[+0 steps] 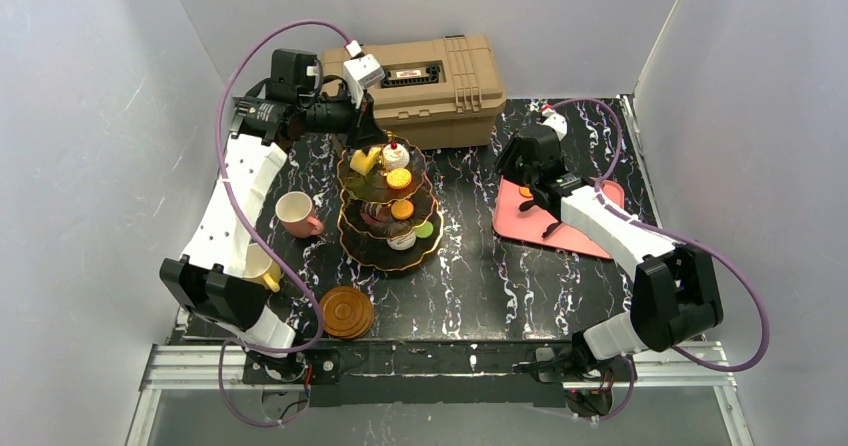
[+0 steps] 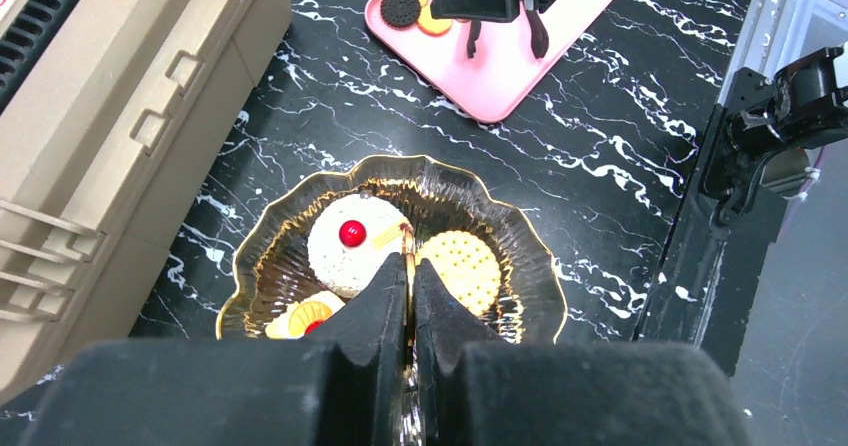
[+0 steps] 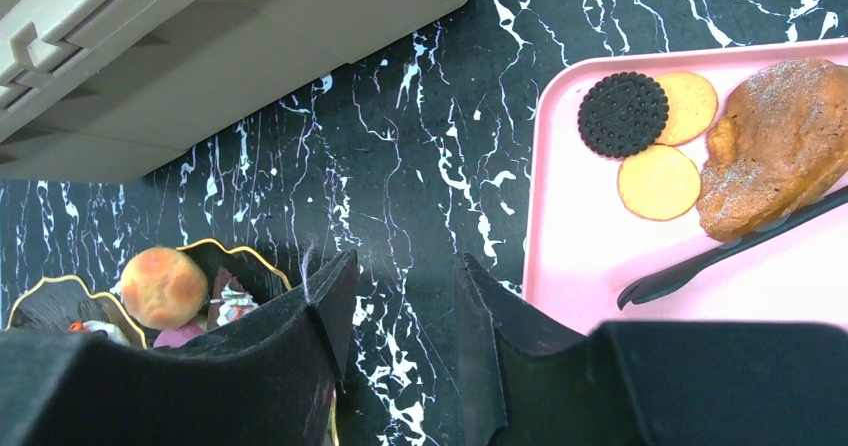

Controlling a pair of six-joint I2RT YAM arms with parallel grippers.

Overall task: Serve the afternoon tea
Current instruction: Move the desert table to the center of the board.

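The three-tier black stand [image 1: 345,228] with gold rims stands mid-table, loaded with small pastries. My left gripper [image 2: 408,266] is above its top tier [image 2: 540,266], shut on the thin gold post at the centre, between a white cherry-topped pastry [image 2: 345,246] and a yellow biscuit [image 2: 460,266]. My right gripper [image 3: 405,266] hangs open over bare table between the stand [image 3: 245,256] and the pink tray [image 3: 600,266], holding nothing. A pink cup [image 1: 295,213], a yellow cup [image 1: 262,266] and stacked brown saucers [image 1: 347,311] sit left of the stand.
A tan toolbox [image 1: 430,81] stands right behind the stand. The pink tray [image 1: 570,231] on the right holds a black biscuit [image 3: 622,114], two round golden biscuits, a brown cake [image 3: 775,146] and black tongs [image 3: 720,256]. White walls close in on three sides.
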